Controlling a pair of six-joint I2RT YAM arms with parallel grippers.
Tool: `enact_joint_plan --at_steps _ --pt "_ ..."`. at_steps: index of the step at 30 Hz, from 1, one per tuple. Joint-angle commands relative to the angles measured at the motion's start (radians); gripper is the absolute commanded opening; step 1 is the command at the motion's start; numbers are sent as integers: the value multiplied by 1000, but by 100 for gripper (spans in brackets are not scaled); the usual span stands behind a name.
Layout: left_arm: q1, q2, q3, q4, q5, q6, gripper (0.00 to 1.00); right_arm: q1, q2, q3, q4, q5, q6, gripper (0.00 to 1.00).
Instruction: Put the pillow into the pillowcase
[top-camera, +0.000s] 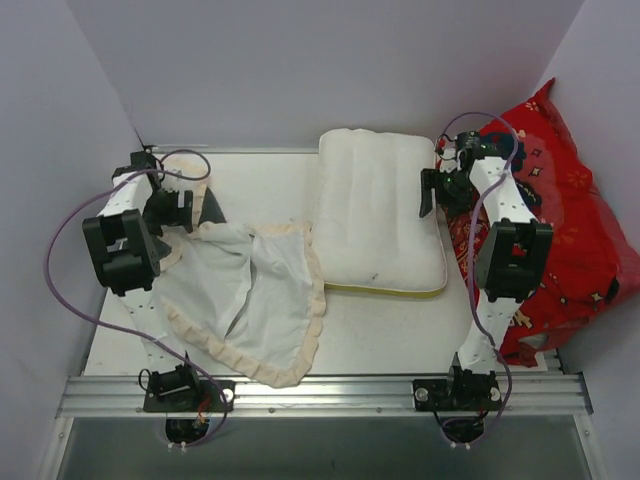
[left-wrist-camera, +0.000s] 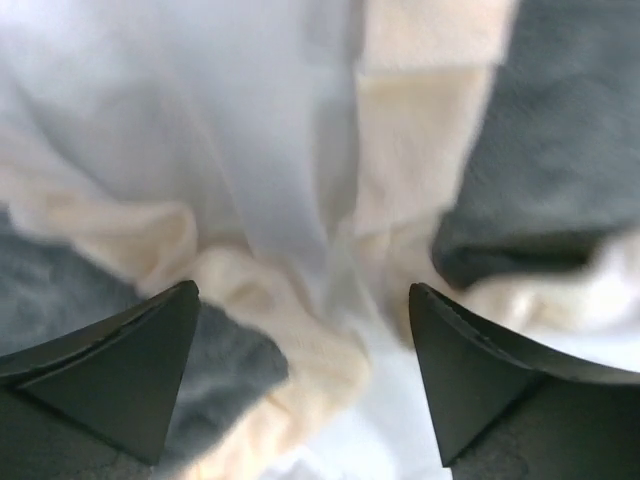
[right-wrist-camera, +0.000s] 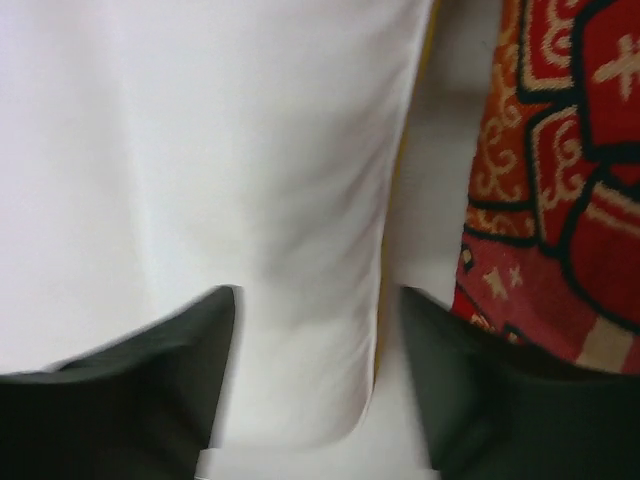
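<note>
Plump white pillow (top-camera: 380, 215) lies centre-right; it looks light and squashy, so I'd pinch its right edge. Limp frilled pillowcase (top-camera: 265, 300) lies crumpled against its left side. My left gripper (left-wrist-camera: 300, 290) hangs wide open over the case, holding nothing. My right gripper (right-wrist-camera: 318, 290) stands half open astride the pillow's edge.

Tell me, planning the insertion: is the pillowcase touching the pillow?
Touching. Top view: the frill of the pillowcase lies against the left edge of the pillow, no gap between.
</note>
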Motion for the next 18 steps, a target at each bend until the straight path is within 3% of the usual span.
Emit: enact_joint_plan --at_steps 1,4,9,13,18 --pt "6 -226 -17 -14 177 61 97 31 -185 -18 -102 -44 -105 77" --pt "-14 -339 -28 -16 249 99 98 89 -291 -69 -102 -96 -139 91" --pt "-109 -356 -53 -30 222 145 97 215 -373 -114 -102 -174 -129 89" --pt "-172 -254 -74 -13 197 164 97 308 -321 -91 -108 -170 -89 88" --pt "-190 -160 -119 26 156 153 89 339 -240 -95 -132 -171 -78 88"
